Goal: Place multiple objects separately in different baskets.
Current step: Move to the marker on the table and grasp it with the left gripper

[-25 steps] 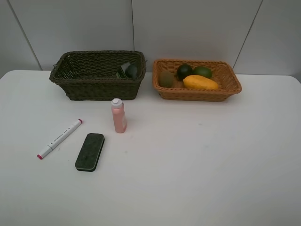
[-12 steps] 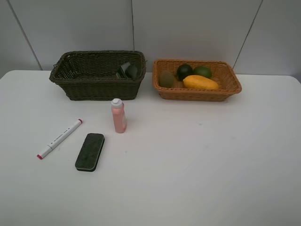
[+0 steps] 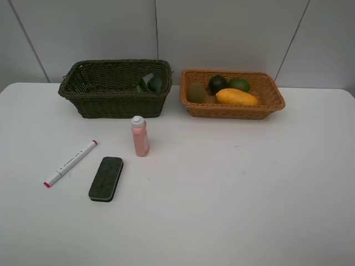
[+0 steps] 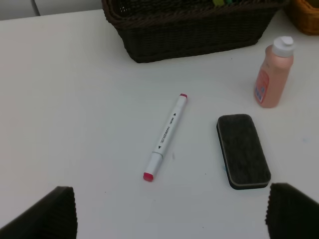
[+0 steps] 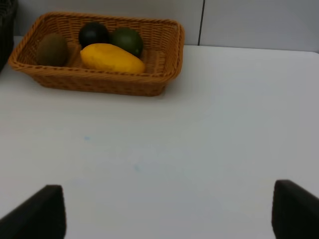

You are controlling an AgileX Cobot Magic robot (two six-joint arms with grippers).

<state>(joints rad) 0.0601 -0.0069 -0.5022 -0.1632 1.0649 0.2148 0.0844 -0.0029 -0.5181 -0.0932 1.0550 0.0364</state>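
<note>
Left tool (image 4: 174,215) and right tool (image 5: 169,211) hang spread apart, empty, over the white tabletop (image 3: 238,194). Sorted by kind, it seems: a yellow oblong mango (image 3: 236,97) lies in the shallow orange-tan wicker basket (image 3: 233,110) far right, a dark green bottle (image 3: 150,83) in the deep olive-brown wicker basket (image 3: 111,105) far left. White marker pen (image 3: 70,163), black oblong eraser (image 3: 105,178) and upright pink plastic bottle (image 3: 140,137) wait near-left, open room around.
</note>
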